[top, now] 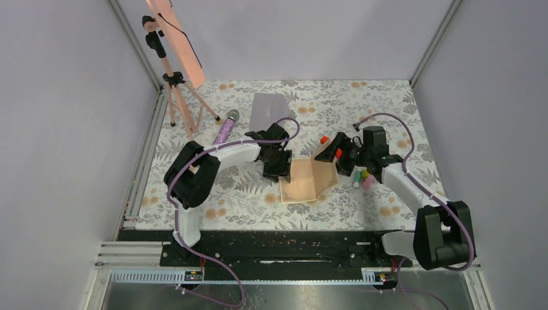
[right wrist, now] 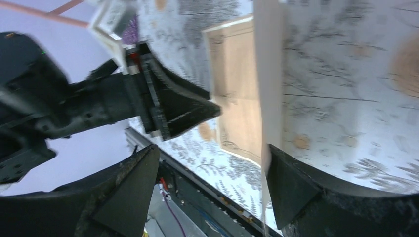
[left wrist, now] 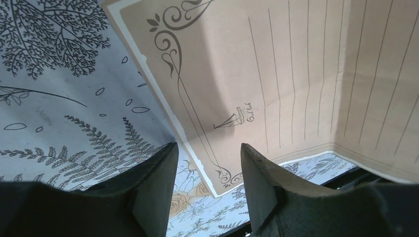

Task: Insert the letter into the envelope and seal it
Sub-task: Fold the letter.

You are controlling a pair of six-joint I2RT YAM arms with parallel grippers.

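While the letter (top: 304,184) lies mid-counter (top: 375,110) with its right half tilted up, the spread right hand (top: 330,147) seems to prop it for folding. The left hand (top: 276,169), half open, is low at its left edge; the envelope (top: 268,110) lies far behind.
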